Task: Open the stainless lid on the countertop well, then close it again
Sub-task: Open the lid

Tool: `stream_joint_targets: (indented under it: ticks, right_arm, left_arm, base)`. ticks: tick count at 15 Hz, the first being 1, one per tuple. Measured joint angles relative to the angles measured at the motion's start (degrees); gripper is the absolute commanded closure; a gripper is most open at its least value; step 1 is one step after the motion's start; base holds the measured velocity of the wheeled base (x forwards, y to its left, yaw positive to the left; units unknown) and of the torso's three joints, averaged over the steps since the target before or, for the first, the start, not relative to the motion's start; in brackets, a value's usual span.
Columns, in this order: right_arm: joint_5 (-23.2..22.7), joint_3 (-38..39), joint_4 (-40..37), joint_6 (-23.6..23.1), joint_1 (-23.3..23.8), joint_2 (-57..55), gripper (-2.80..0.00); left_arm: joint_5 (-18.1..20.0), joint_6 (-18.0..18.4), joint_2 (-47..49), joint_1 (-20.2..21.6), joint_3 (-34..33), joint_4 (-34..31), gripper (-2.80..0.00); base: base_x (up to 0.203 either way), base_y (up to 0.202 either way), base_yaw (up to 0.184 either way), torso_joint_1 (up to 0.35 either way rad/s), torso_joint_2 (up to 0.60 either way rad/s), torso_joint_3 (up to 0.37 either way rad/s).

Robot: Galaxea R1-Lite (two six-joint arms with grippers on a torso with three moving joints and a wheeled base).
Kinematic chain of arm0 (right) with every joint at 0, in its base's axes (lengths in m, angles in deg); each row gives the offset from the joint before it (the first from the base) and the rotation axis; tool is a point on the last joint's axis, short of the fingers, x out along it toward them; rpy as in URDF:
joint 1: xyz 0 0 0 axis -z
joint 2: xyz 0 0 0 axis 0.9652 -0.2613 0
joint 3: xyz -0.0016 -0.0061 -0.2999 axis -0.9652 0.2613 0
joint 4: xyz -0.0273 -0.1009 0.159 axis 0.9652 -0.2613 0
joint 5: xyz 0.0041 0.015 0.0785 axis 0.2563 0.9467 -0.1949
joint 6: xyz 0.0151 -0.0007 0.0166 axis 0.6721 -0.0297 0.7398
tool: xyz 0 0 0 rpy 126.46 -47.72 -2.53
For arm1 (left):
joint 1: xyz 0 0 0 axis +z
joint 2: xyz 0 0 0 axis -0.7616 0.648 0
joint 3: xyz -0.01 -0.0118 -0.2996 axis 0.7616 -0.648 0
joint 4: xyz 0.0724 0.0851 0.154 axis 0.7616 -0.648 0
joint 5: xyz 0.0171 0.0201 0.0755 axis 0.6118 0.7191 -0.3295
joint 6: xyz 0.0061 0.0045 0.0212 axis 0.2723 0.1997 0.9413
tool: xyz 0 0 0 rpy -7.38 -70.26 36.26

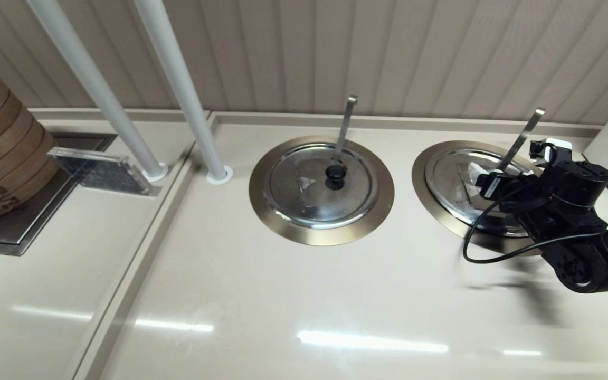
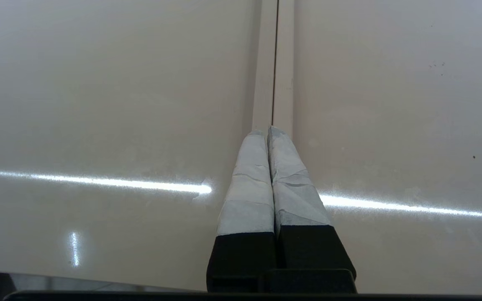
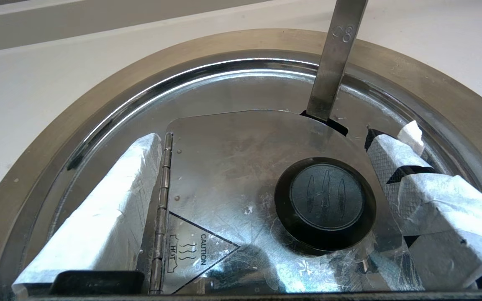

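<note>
the stainless lid (image 3: pixel 241 175) lies flat and closed in the countertop well (image 1: pixel 436 206) on the robot's right. its black knob (image 3: pixel 325 205) sits between the spread taped fingers (image 3: pixel 98 217) of the right gripper (image 3: pixel 266 179), nearer one finger, neither visibly touching it. a ladle handle (image 3: pixel 333 62) rises through the lid's notch. the left gripper (image 2: pixel 267 133), fingers pressed together, hangs over bare counter (image 2: pixel 98 104). a second lidded well (image 1: pixel 321 190) lies to the left.
</note>
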Motion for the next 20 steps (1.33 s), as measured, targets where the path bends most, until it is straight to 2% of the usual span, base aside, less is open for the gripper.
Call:
stream_joint_targets:
  ticks: [7,12,20]
  right_arm:
    - [0.2,-0.5,0.1,-0.1,1.0,-2.2,-2.80]
    - [0.2,-0.1,0.4,0.0,-1.2,-3.2,-2.80]
    - [0.4,-0.1,0.1,0.1,-1.5,-2.4,-2.80]
  left_arm:
    - [0.0,0.0,0.0,0.0,0.0,0.0,0.00]
    - [0.0,0.0,0.0,0.0,0.0,0.0,0.00]
    - [0.0,0.0,0.0,0.0,0.0,0.0,0.00]
  base:
    - [0.000,0.000,0.000,0.000,0.00,0.000]
    - [0.000,0.000,0.000,0.000,0.00,0.000]
    - [0.000,0.000,0.000,0.000,0.00,0.000]
